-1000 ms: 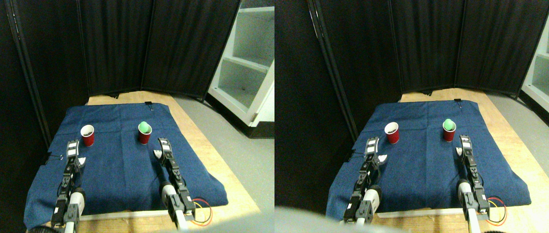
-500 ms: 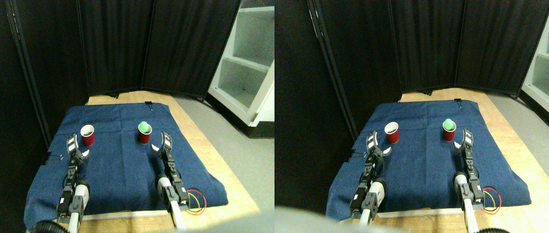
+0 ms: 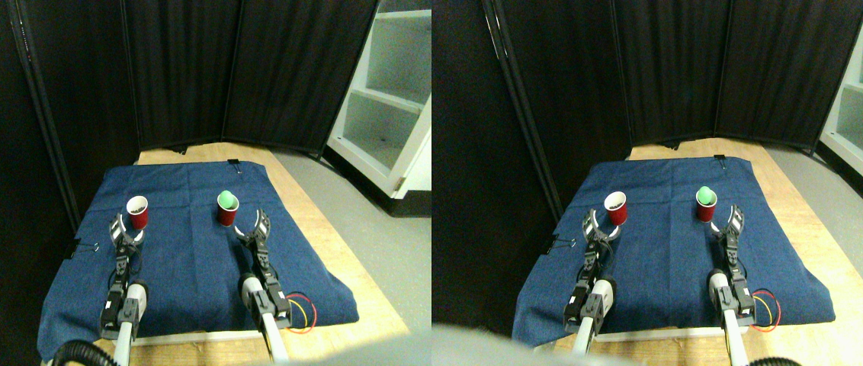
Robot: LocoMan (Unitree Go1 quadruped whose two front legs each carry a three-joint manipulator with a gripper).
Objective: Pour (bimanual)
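Two red cups stand upright on a blue cloth that covers a wooden table. The left cup [image 3: 138, 213] sits toward the cloth's left side and holds something dark inside, too small to identify. The right cup [image 3: 228, 208] sits near the middle of the cloth, well apart from the first, with a green ball [image 3: 228, 199] resting in its mouth and poking above the rim. The left gripper [image 3: 125, 231] sits just in front of the left cup, jaws spread, holding nothing and not touching the cup. The right gripper [image 3: 257, 229] sits just beside the right cup, at its near right, also spread wide and empty. These look like thin plastic party cups, so they are probably very light, easy to tip or push across the cloth, and soft enough in the wall to buckle if squeezed hard. The smooth sides may slip in the jaws. The best hold is likely around the middle of the wall or a little higher, where the rim stiffens it, with just enough squeeze to carry it. The ball sits loose and high, so it should roll out with a small tilt; the cup that receives it needs steadying so it does not topple.
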